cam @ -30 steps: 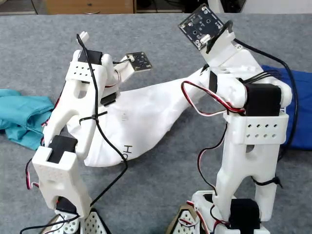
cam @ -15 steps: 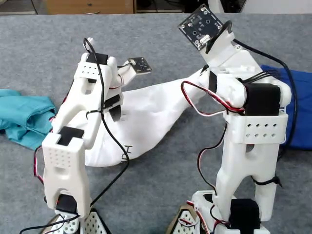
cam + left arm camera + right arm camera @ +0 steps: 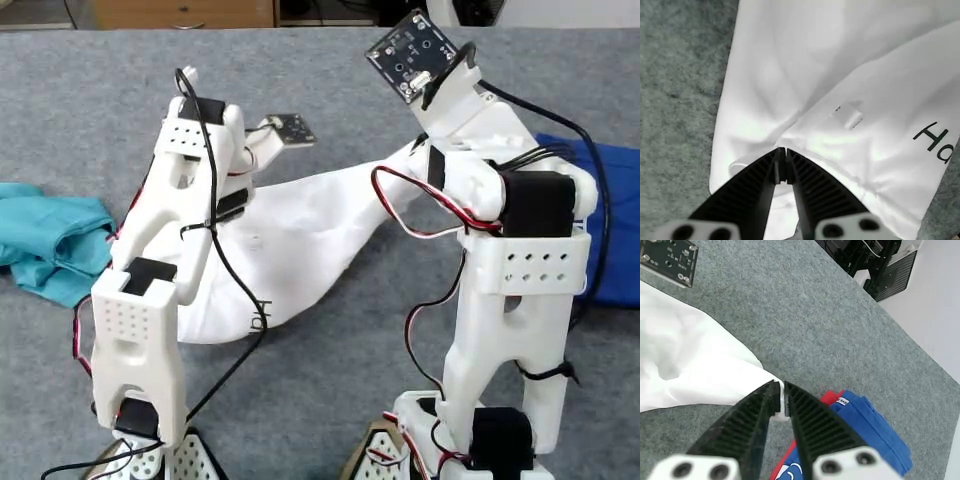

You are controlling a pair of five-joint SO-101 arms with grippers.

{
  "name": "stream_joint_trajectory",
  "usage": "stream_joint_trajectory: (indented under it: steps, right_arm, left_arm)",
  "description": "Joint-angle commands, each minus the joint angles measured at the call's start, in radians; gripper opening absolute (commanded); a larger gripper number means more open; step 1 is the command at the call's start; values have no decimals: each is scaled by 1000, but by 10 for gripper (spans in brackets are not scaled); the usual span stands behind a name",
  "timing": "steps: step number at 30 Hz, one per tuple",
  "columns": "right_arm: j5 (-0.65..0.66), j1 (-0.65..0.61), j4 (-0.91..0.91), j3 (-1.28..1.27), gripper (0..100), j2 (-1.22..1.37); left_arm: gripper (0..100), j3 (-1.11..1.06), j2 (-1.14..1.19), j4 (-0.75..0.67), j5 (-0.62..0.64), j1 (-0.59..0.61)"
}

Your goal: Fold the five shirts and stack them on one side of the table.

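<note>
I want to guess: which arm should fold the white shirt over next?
Probably right: the right gripper holds the white shirt by a corner, free to carry across; the left gripper pinches a crease.

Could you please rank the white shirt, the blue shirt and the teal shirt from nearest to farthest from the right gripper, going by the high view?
1. The white shirt: pinched in the right gripper, mid-table.
2. The blue shirt: at the right edge, beside that arm.
3. The teal shirt: at the far left edge.
</note>
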State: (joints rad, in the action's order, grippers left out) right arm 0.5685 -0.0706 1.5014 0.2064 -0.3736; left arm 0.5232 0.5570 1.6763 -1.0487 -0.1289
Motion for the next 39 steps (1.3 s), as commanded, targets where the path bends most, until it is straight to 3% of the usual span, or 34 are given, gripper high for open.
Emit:
stream_joint_trajectory:
  steps: [1, 8, 13, 17, 22, 30, 35, 39]
  right_arm:
    - [-2, -12, -17, -1, 3, -5]
    - [-2, -12, -17, -1, 3, -5]
    - [-2, -12, -17, -1, 4, -4]
    - [-3, -16, -21, -13, 4, -4]
    - [-3, -16, -23, -33, 4, -4]
    - [-25, -15, -26, -27, 3, -5]
    - [-25, -13, -26, -21, 3, -13]
    - [-25, -12, -17, 51, 3, -13]
  left_arm:
    - [23, 58, -8, 12, -3, -11]
    - [221, 66, 39, 9, -20, -17]
    - [223, 69, 114, 8, -28, -9]
    - [170, 69, 162, -55, -21, -8]
    - [14, 69, 170, -72, -21, -14]
    - [18, 84, 157, -63, -8, 9]
    - [18, 262, 62, 74, 38, 28]
    - [18, 399, -54, 83, 127, 57]
